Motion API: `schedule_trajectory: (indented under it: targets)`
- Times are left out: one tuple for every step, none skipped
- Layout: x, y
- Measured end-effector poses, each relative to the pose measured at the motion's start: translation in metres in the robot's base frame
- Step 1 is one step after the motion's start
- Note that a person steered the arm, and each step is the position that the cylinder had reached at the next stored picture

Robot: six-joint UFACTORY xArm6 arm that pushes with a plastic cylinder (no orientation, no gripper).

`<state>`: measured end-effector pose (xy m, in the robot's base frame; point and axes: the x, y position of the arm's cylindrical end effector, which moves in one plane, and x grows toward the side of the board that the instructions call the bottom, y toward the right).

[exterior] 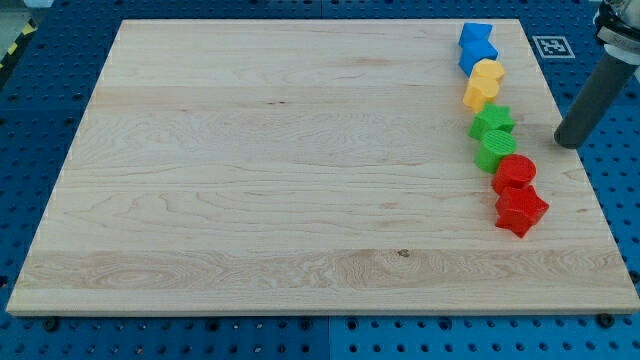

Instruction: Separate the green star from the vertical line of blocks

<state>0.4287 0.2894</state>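
A line of blocks runs down the view's right side of the wooden board (250,180). From the top there are two blue blocks (477,46), two yellow blocks (484,84), the green star (492,121), a round green block (496,150), a round red block (514,172) and a red star (521,210). The green star touches the lower yellow block above it and the round green block below it. My tip (568,144) is at the board's right edge, to the right of the green star and slightly lower, well apart from it.
The board lies on a blue perforated table (610,200). A black-and-white marker tag (551,45) sits at the view's top right, just off the board.
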Motion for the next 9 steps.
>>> schedule_trajectory:
  targets:
    - [0.000, -0.009]
    - [0.000, -0.072]
    - [0.000, -0.152]
    - [0.000, -0.154]
    - [0.003, -0.126]
    - [0.005, -0.076]
    - [-0.002, -0.064]
    - [-0.030, -0.108]
    - [-0.035, -0.183]
